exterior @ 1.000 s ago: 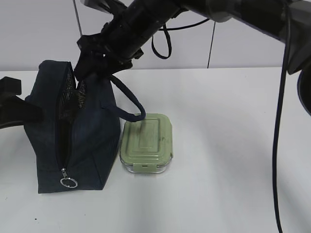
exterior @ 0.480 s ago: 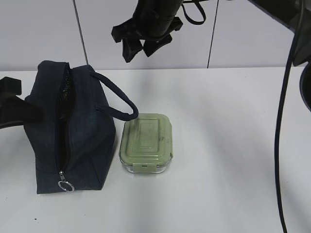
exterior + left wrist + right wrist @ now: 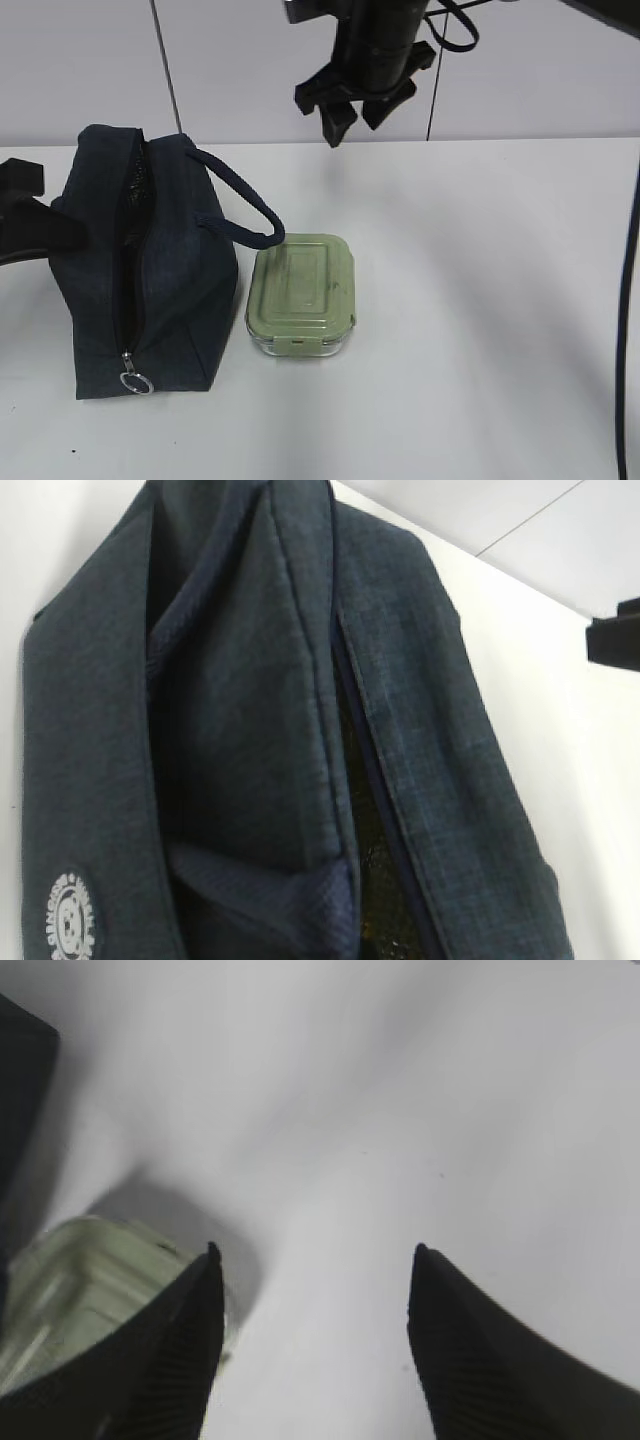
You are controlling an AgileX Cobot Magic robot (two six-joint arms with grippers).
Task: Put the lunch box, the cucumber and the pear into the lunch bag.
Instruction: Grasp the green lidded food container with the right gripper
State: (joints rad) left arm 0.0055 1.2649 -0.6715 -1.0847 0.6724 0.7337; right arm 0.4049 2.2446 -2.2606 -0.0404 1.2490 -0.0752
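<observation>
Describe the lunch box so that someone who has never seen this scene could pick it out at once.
Start from the lunch bag, the big dark navy fabric bag standing on the left of the white table. The lunch box sits right beside its right side, just under the drooping loop handle. It is the only small hard container there: clear glass with rounded corners and a pale sage-green clip-on lid.

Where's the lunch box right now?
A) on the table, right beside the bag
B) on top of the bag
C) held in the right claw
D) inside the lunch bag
A: the lunch box sits lid-on on the table next to the lunch bag, under its loop handle, while the right claw hangs open and empty above.
</observation>
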